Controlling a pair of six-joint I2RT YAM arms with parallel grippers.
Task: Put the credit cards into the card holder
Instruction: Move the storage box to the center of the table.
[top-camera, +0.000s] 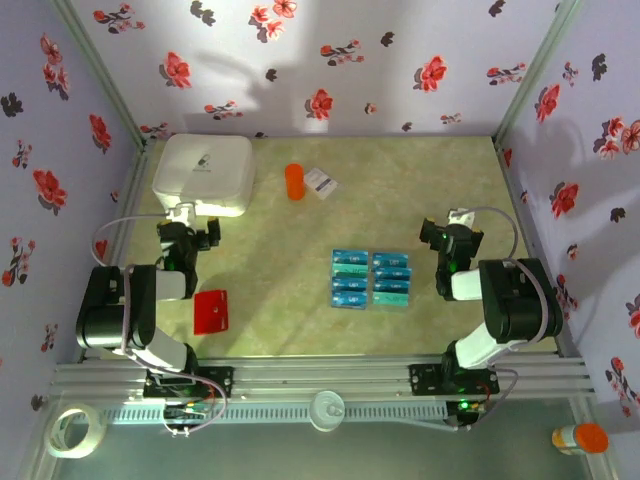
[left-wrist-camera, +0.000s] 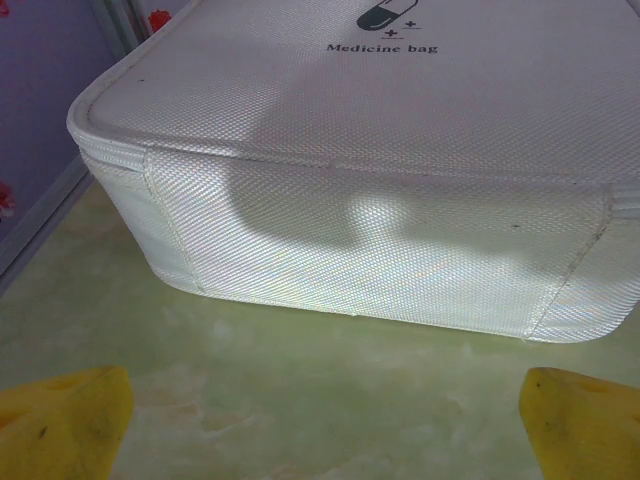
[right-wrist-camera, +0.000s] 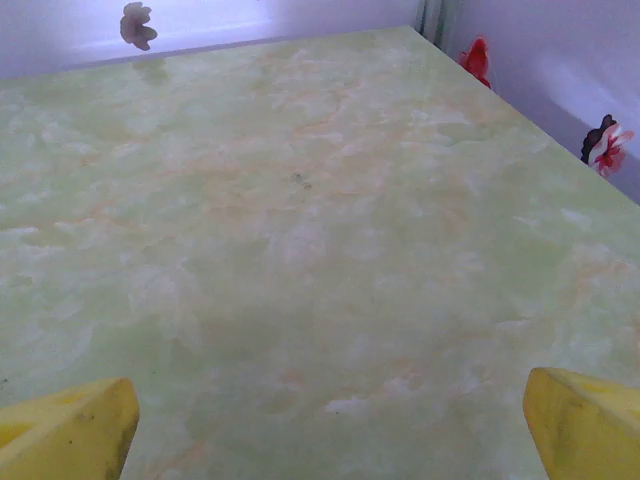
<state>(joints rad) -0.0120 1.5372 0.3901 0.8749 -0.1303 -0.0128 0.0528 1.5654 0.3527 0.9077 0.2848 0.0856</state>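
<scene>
Several blue and teal credit cards (top-camera: 371, 278) lie in two columns on the green table, right of centre. The card holder (top-camera: 211, 310), a flat red wallet, rests near the front left beside the left arm. My left gripper (top-camera: 191, 231) sits behind the wallet, just in front of the white box, open, yellow fingertips (left-wrist-camera: 70, 425) wide apart with bare table between them. To the right of the cards, my right gripper (top-camera: 452, 236) is also open, and its yellow fingertips (right-wrist-camera: 585, 425) frame only tabletop.
A white medicine bag (top-camera: 203, 174) stands at the back left, close ahead of the left gripper (left-wrist-camera: 335, 440). An orange cylinder (top-camera: 294, 181) and a white paper card (top-camera: 321, 182) lie at the back centre. Flowered walls enclose the table.
</scene>
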